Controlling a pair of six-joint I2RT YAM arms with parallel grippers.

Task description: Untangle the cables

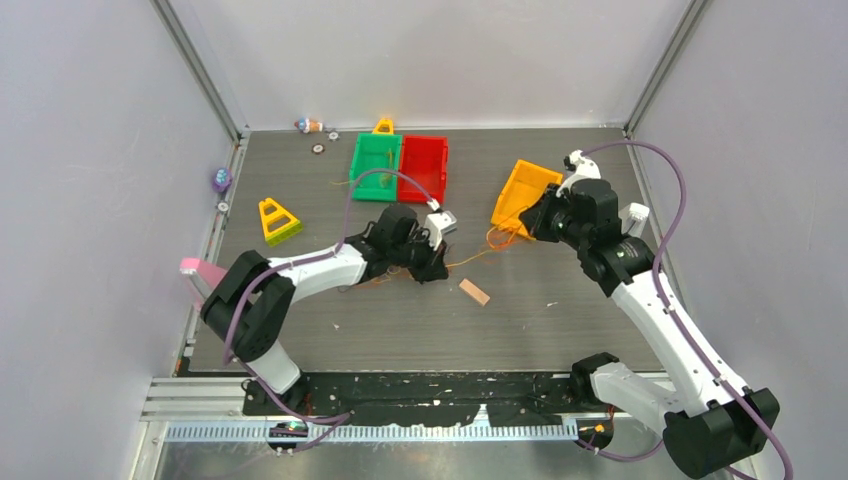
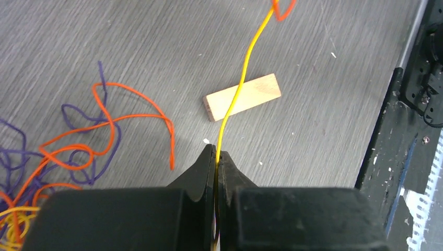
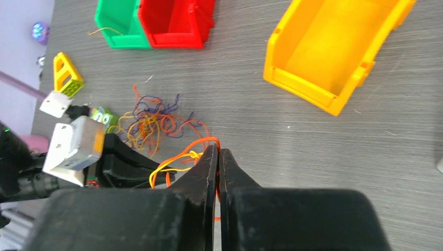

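A yellow cable [image 2: 243, 78] is clamped in the left pincer [image 2: 216, 156], an orange cable [image 3: 201, 140] in the right pincer [image 3: 218, 152]; gentle pulling apart is called for.

**Cables: one snarl, two strands drawn out**

A heap of hair-thin yellow, orange and purple cables [image 3: 151, 123] lies snarled on the tabletop [image 1: 400, 330], left of centre. A yellow strand [image 2: 241, 83] runs from between the closed left fingers [image 2: 198, 172] rightward. It meets an orange strand [image 3: 183, 154] looped at the pinched right fingers [image 3: 201, 172].
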